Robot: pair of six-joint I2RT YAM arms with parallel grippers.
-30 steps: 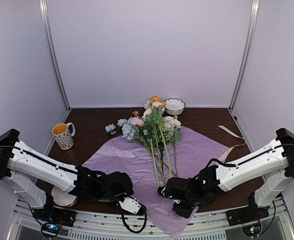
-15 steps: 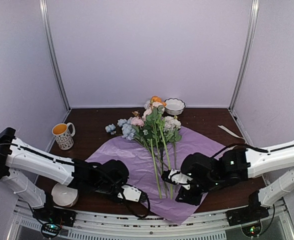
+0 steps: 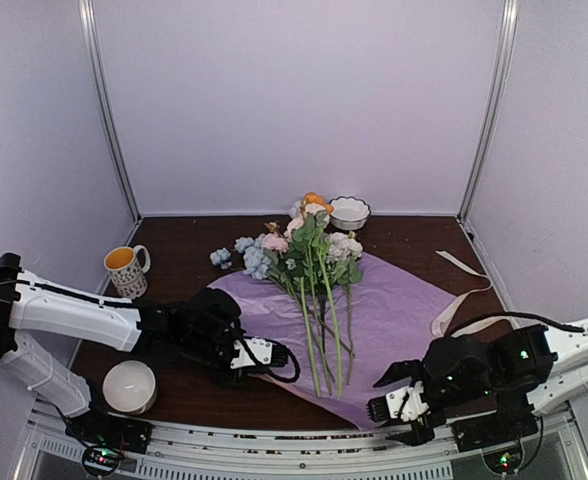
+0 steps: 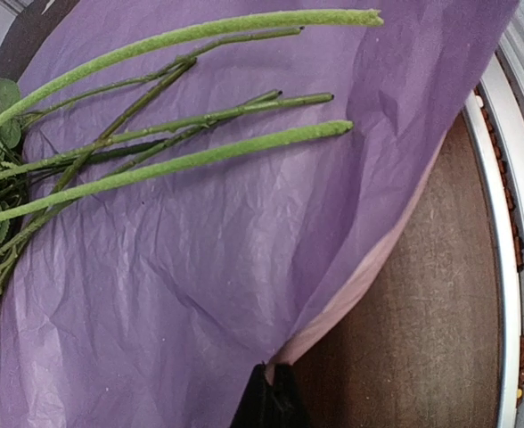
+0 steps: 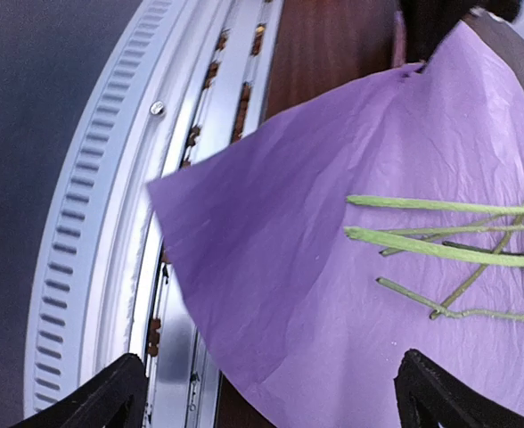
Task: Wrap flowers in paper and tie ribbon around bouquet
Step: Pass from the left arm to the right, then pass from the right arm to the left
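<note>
While the paper [image 3: 404,300] lay spread nearly flat across the dark table [image 3: 189,245], nothing had been wrapped: sheet open, one corner reaching toward the near rail, no cone formed. Flowers [image 3: 309,245] rested down the middle of the sheet. The blooms fanned out at and past its far edge, and the stalks [image 4: 182,160] ran loose and unbound toward the near side. Ribbon [image 3: 464,300] lay off to the right of the sheet, looping on the wood beside the paper's right corner, with the right arm near it. Left gripper [image 3: 267,352] sat at the sheet's near-left edge, its dark fingers [image 4: 255,406] pinched tight on that edge. In the wrist view the paper rose a little off the wood there. Right gripper [image 3: 399,398] hung low by the near corner of the sheet, fingers [image 5: 110,397] spread wide, holding nothing and apart from the paper. My reading: laying-out done, the first fold only begun from the left. Left to do: fold the sheet over the stalks, gather it, fetch the ribbon, tie it.
</note>
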